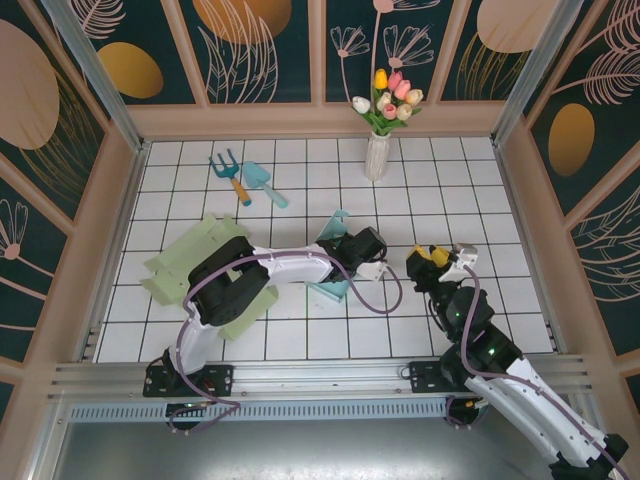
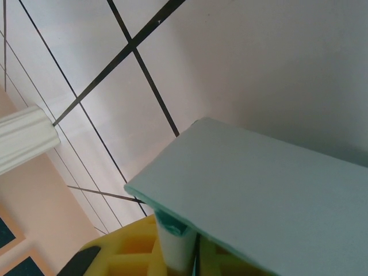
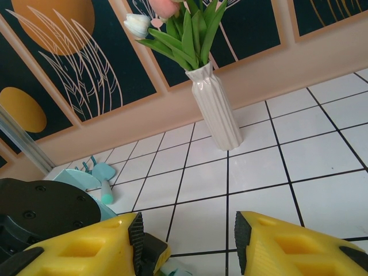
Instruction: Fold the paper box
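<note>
The teal paper box sits partly folded on the white tiles at mid-table, one flap raised. My left gripper reaches across to its right side. In the left wrist view a broad teal panel of the paper box covers the lower right, and the yellow fingers of the left gripper stand close together with a flap edge pinched between them. My right gripper hovers just right of the box, apart from it. In its own view the right gripper is open over bare tile.
Flat pale-green paper sheets lie under the left arm. A toy fork and trowel rest at the back left. A white vase of tulips stands at the back centre, and this vase is ahead of the right gripper.
</note>
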